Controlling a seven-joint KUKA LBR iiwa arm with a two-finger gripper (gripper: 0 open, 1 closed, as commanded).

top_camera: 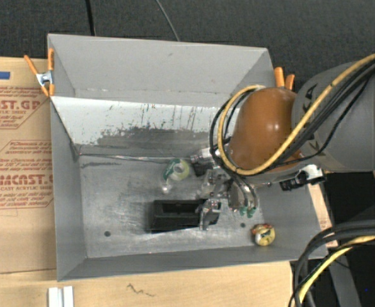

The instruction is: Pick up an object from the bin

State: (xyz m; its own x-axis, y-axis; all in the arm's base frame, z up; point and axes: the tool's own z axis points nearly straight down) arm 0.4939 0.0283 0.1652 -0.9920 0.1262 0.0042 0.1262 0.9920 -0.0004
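**My claw at the end of the black block**

My claw (208,215) is low inside the bin (111,190), at the right end of a black block (173,215). The block lies flat on the floor and stretches away to the left of the claw. The claw is at least very close to the block's end, but I cannot tell if it touches it. I also cannot tell if the claw is released or clenched, as my wrist and cables cover it.

Toward the back wall and a little left of the claw lies a small pale green roll (176,169), apart from the block. To the right of the claw, nearer the front wall, sits a small yellowish ball (262,234). My orange cover (264,130) is above the claw, toward the back right.
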